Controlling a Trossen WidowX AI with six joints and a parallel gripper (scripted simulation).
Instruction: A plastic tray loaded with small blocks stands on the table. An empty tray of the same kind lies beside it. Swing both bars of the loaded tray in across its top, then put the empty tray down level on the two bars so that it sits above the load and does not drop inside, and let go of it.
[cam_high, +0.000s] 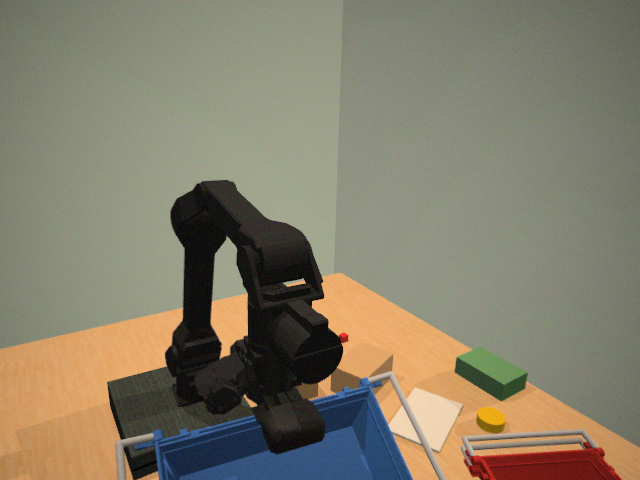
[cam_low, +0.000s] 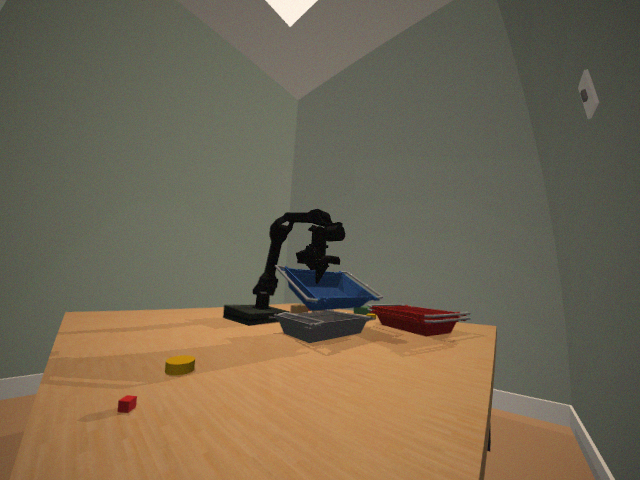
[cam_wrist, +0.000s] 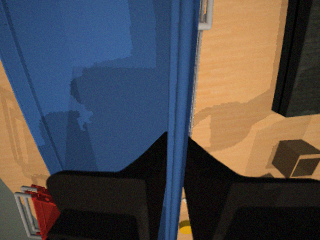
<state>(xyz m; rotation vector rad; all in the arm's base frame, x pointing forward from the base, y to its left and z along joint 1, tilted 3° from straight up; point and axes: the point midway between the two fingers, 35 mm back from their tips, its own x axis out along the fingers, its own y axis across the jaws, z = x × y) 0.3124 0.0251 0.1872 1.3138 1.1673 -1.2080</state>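
The blue tray (cam_high: 206, 439) (cam_low: 346, 301) (cam_wrist: 184, 75) looks empty and hangs tilted in the air, its rim nearer the arm base higher than the opposite rim. Its wire bars stick out at its ends. My gripper (cam_low: 318, 280) (cam_wrist: 173, 136) is shut on the blue tray's raised long rim, one finger inside and one outside; the fingertips are hidden in the top view. The grey tray (cam_low: 330, 330) stands on the table below the blue tray. Thin wire bars show along its top; whether they lie fully across it is unclear, and its load is hidden.
A red tray (cam_high: 547, 467) (cam_low: 413, 320) (cam_wrist: 44, 215) with bars stands to the side. A green block (cam_high: 488, 374), yellow disc (cam_high: 491, 419), white sheet (cam_high: 429, 418), tan block (cam_high: 361, 366) and red cube (cam_high: 343, 337) lie around. Another yellow disc (cam_low: 179, 365) and red block (cam_low: 127, 404) lie elsewhere.
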